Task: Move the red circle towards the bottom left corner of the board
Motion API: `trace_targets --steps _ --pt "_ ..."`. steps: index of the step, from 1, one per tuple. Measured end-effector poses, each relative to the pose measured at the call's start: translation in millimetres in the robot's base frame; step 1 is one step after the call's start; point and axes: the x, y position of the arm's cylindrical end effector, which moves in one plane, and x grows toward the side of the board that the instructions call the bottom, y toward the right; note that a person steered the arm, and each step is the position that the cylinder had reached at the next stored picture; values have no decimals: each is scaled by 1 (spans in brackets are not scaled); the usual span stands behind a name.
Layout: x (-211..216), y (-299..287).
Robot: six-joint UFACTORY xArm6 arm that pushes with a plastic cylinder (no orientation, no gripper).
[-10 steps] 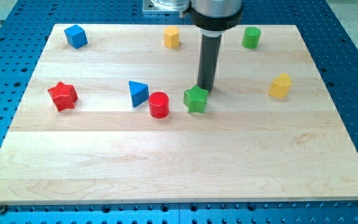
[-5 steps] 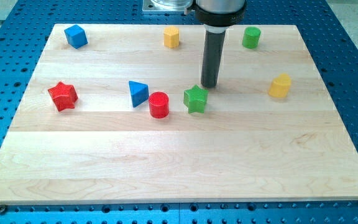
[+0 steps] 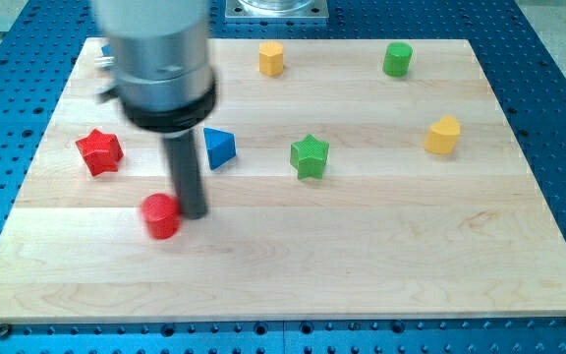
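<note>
Red circle (image 3: 161, 216) sits on the wooden board (image 3: 362, 256), left of centre and in the lower half. My tip (image 3: 195, 213) touches the circle's right side; it is a bare rod, pinching nothing. Above-left of the circle lies the red star (image 3: 98, 151), above-right the blue triangle (image 3: 218, 147), and farther right the green star (image 3: 310, 156).

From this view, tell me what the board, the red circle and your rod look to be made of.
The board looks like pale wood with a smooth matte finish: grain lines and plank seams run across it. The red circle looks like plastic, possibly printed; it is blurred, so its texture is unclear. The rod, with my tip touching the circle's right side, looks like dark matte metal or plastic; I cannot tell which.
</note>
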Motion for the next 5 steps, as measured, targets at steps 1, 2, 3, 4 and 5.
trace_targets --steps 1,2,3,4,5 --pt "21 -64" --pt "24 -71" --pt "-6 -81" --pt "-24 -80" --pt "-24 -80"
